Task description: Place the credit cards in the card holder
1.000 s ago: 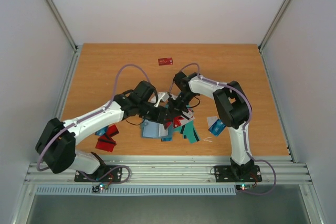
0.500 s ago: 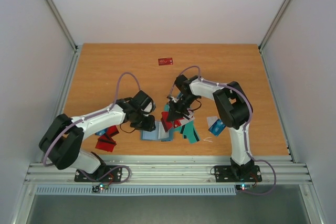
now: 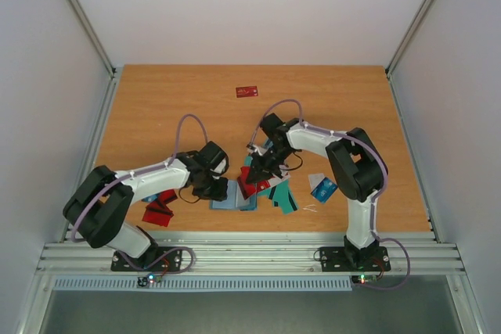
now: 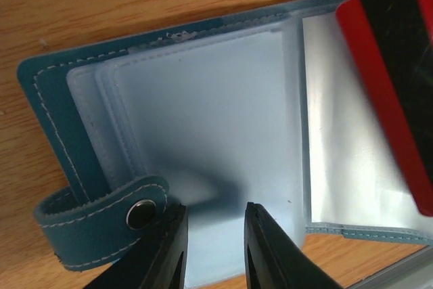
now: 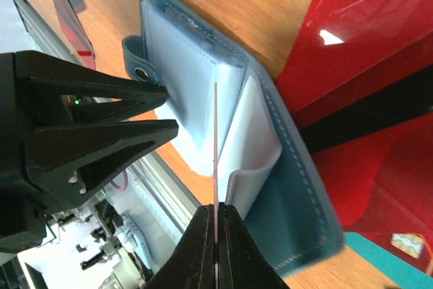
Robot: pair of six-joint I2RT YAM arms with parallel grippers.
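The teal card holder (image 3: pixel 233 199) lies open near the table's front, its light blue pockets up (image 4: pixel 203 120). My left gripper (image 3: pixel 214 187) is open, its fingertips (image 4: pixel 213 211) a little apart and down on the left pocket stack next to the snap strap (image 4: pixel 101 214). My right gripper (image 3: pixel 252 179) is shut on a red credit card with a black stripe (image 4: pixel 396 65). That card is edge-on in the right wrist view (image 5: pixel 215 140), over the holder's fold (image 5: pixel 298 187). More red cards (image 5: pixel 379 99) lie under and beside the holder.
Red cards (image 3: pixel 160 207) lie at the front left, teal cards (image 3: pixel 282 195) right of the holder, a blue and white card (image 3: pixel 322 185) further right. One red card (image 3: pixel 247 91) lies alone at the back. The table's front rail (image 3: pixel 250 256) is close.
My left gripper has drawn back towards the front left and settled on the holder's left side. My right gripper has barely moved with the red card at the holder.
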